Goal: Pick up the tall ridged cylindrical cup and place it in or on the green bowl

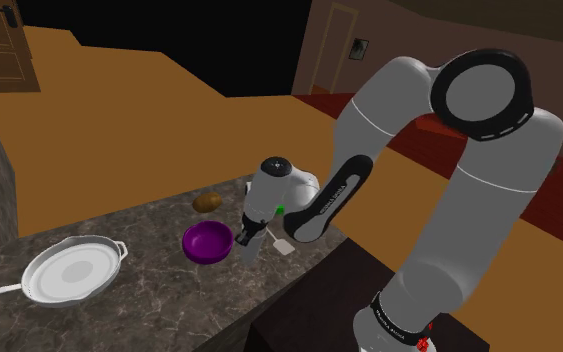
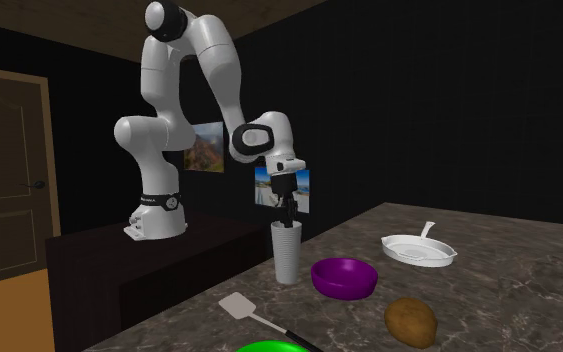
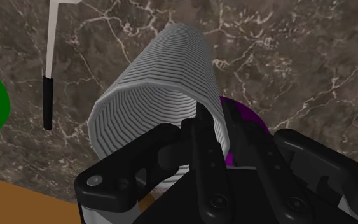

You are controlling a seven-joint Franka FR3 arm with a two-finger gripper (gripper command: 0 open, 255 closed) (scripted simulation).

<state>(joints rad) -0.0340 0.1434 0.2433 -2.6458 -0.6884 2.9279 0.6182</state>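
- In the shoulder view, the arm (image 1: 449,200) is reaching down at 10 o'clock from the stand. The hand (image 1: 246,240) is pointing down at the cup (image 1: 243,252). The cup is standing on the surface (image 1: 149,240) just beside the purple bowl (image 1: 207,242), at that bowl's 3 o'clock. The potato (image 1: 207,202) is lying at the bowl's 12 o'clock, and the pan (image 1: 72,270) is sitting well apart at 8 o'clock.
- In the second exterior view, the cup is standing upright with its base on the surface, and the hand is sitting right at its rim. The green bowl (image 2: 269,346) is peeking in at the cup's 6 o'clock, with the spatula (image 2: 239,306) lying between them.
- In the wrist view, the hand is lining up with the near wall of the ridged cup. I cannot tell whether it is clamping that wall or standing apart from it.
- Judging from this, the grasp is the step in hand. A firm hold high on the wall should come before lifting. Rising straight up should clear the purple bowl, and carrying high over the spatula should avoid clipping it. A one-wall hold is likely letting a tall cup swing, so slow travel seems wise.
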